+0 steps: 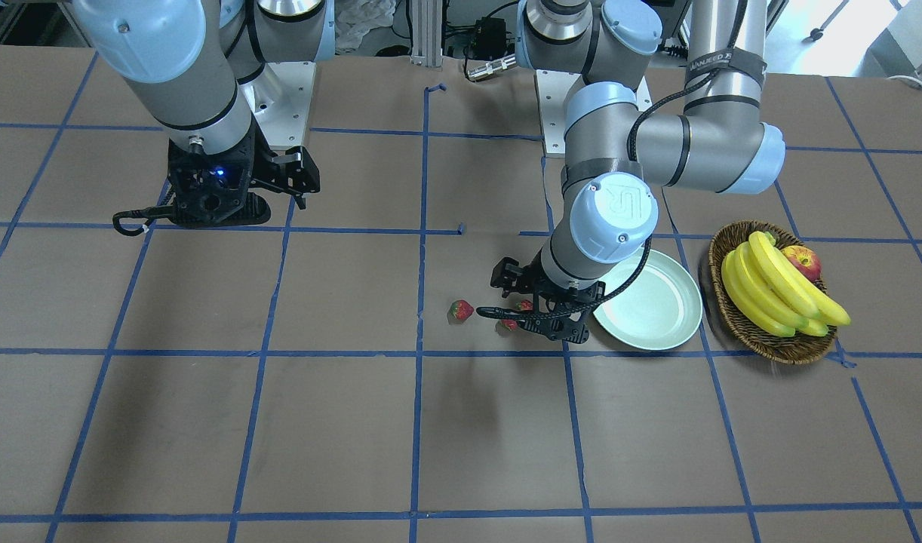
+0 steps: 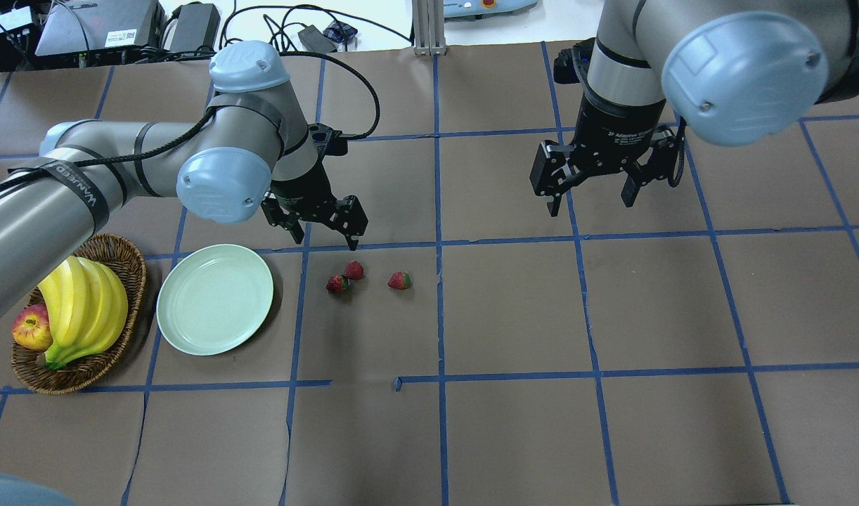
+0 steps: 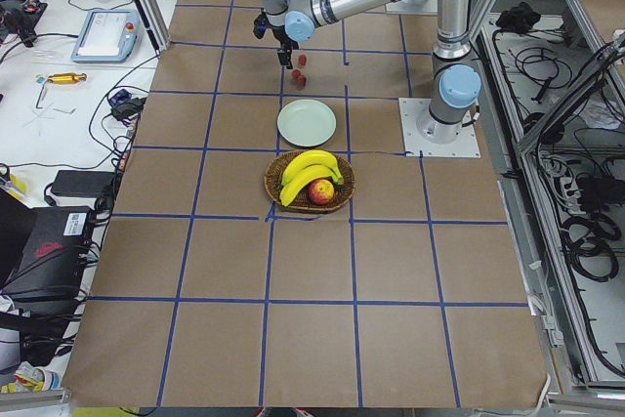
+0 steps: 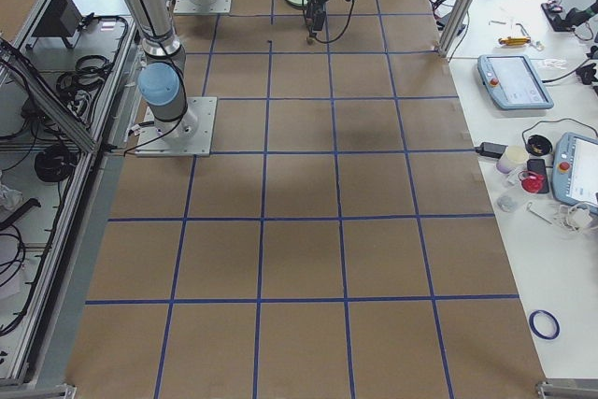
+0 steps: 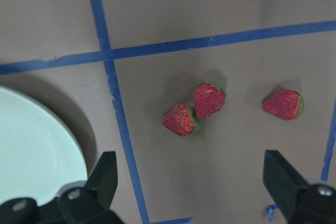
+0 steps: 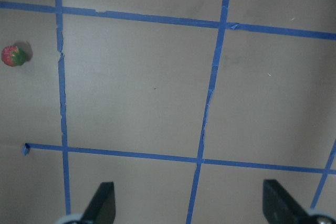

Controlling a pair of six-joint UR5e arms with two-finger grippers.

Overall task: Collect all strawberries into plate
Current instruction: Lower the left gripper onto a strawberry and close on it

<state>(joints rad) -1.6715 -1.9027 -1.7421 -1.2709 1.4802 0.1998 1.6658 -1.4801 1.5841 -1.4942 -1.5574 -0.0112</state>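
Observation:
Three small red strawberries lie on the brown table, two touching [image 2: 354, 270] [image 2: 337, 284] and one apart [image 2: 400, 280]. The left wrist view shows the pair [image 5: 209, 99] [image 5: 180, 120] and the lone one [image 5: 283, 104]. The pale green plate [image 2: 215, 299] sits to their left with nothing on it, its edge also visible in the left wrist view [image 5: 31, 145]. My left gripper [image 2: 317, 228] hangs open just behind the pair, holding nothing. Far to the right, my right gripper [image 2: 590, 204] stands open above bare table and sees one strawberry [image 6: 13, 55] at its view's left edge.
A brown wicker basket [image 2: 85, 372] with bananas [image 2: 85, 309] and a red-yellow apple [image 2: 30, 329] stands left of the plate. Blue tape lines grid the brown table. Cables and devices lie beyond the far edge.

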